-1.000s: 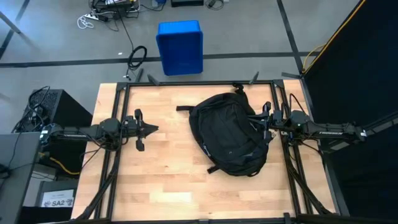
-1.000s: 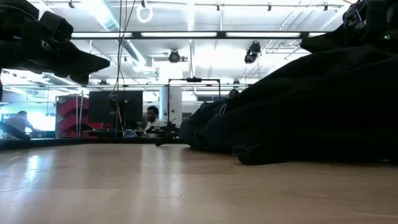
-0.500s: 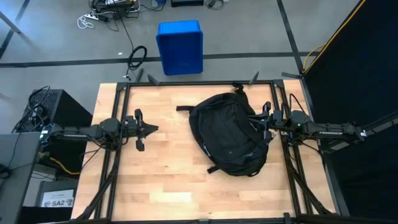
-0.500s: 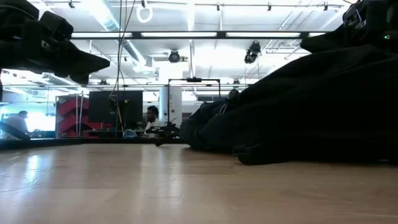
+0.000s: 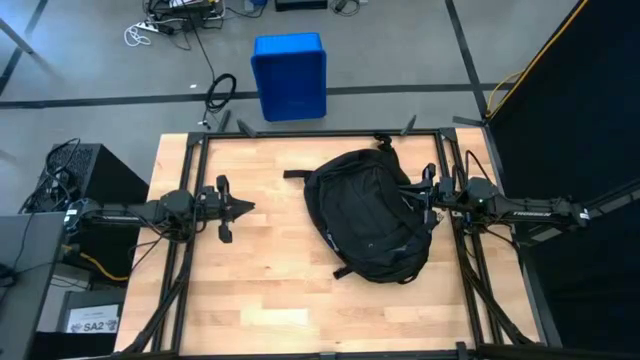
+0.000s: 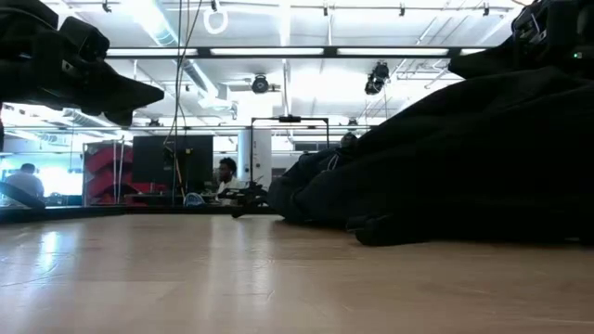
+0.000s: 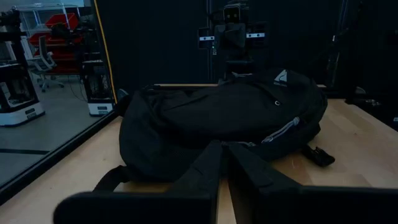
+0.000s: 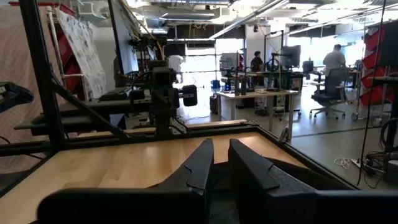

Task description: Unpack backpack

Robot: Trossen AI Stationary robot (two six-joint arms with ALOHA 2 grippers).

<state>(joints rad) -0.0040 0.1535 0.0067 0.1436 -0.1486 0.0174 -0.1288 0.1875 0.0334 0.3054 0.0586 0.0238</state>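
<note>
The black backpack [image 5: 368, 215] lies flat on the right half of the wooden table [image 5: 230, 290], its pale triangular logo [image 7: 281, 76] toward the right arm and a strap [image 5: 293, 175] trailing toward the left. My left gripper [image 5: 250, 206] is shut and hovers over bare wood left of the backpack [image 7: 224, 118], pointing at it. My right gripper [image 5: 408, 200] is shut and stands over the backpack's right edge, pointing left; its wrist view shows the fingertips [image 8: 221, 146] above dark fabric. In the low view the backpack [image 6: 464, 158] fills the right side.
A blue plastic bin [image 5: 289, 75] stands on the floor beyond the table's far edge. Bare wood lies left of and in front of the backpack. Black frame rails run along the table's sides. People sit at desks in the room behind.
</note>
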